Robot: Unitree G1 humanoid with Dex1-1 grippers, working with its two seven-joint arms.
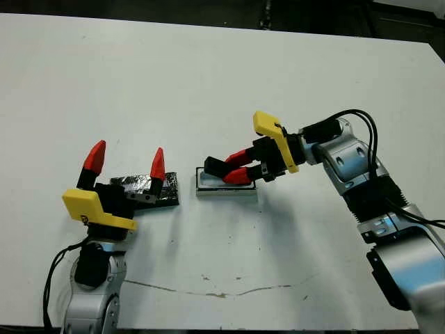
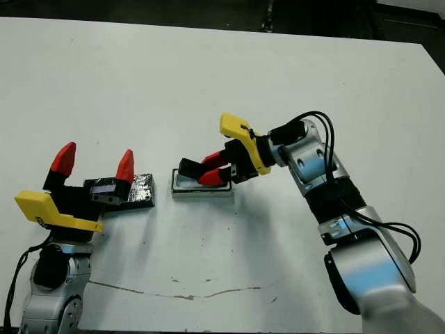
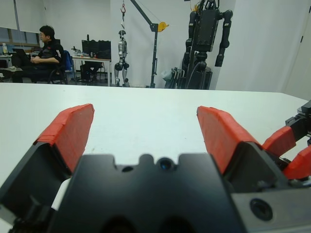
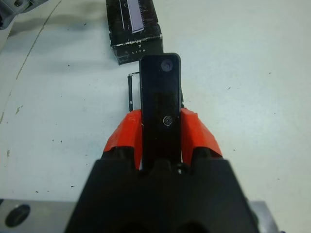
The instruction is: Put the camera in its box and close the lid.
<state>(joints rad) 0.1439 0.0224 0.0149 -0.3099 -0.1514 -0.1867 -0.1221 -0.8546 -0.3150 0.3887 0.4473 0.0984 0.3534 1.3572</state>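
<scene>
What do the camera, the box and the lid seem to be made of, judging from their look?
The camera, held in the right hand, looks like hard black plastic with a glossy face that catches light. The box has white matte walls, probably cardboard or plastic; I cannot tell which. The lid looks black with a shiny, silvery reflective top, perhaps a foil or film coating.

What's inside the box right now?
The box interior is mostly covered by the right gripper, shut on the camera above it. Whether the camera touches the floor is hidden; nothing else shows inside.
</scene>
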